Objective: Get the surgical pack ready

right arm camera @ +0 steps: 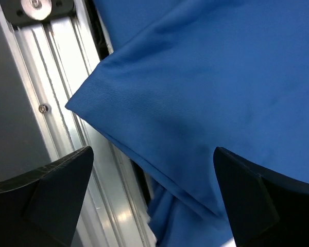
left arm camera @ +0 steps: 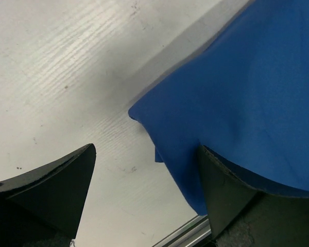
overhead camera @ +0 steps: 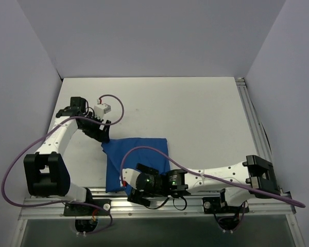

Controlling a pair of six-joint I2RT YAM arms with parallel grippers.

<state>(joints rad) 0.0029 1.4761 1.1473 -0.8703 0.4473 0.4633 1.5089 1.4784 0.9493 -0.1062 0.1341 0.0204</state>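
Left gripper (left arm camera: 147,148) and right gripper (right arm camera: 153,149), jaws spread and gripping nothing, flank the folded blue surgical pack (overhead camera: 141,154) at the table's (overhead camera: 195,113) near edge. Any tidying pinch should catch every layer at a corner. The right wrist view shows stacked folds overhanging the aluminium rail (right arm camera: 56,82); the contents are hidden.
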